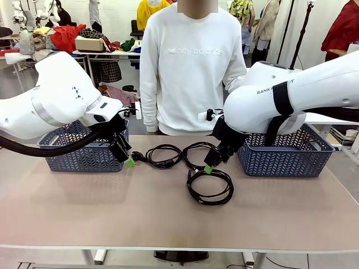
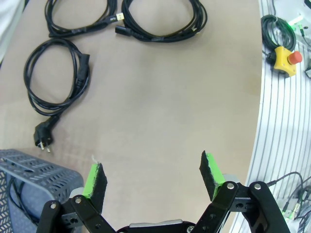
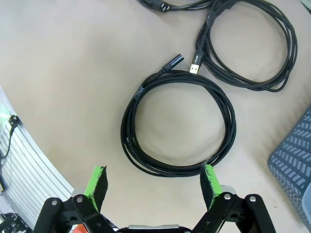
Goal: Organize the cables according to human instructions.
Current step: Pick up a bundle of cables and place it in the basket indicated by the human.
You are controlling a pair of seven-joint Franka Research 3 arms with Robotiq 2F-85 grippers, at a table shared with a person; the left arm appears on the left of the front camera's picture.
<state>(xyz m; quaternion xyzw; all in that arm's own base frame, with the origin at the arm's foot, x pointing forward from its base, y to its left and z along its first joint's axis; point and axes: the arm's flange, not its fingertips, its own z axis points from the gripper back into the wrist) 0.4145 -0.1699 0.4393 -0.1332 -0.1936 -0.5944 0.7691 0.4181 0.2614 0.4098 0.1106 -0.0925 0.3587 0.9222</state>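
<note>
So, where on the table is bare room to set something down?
Bare: the near strip of the table, and the patches before the left basket and the right basket. Crowded: the middle between them, with the cables, the left gripper and right gripper.

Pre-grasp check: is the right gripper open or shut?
Open. The right gripper shows green pads wide apart, nothing clamped; the coiled cable lies flat on the table beyond them.

Cables (image 1: 190,189) on table (image 1: 168,230) between left basket (image 1: 84,158) and right basket (image 1: 280,161); person (image 1: 190,67) behind far edge.
</note>
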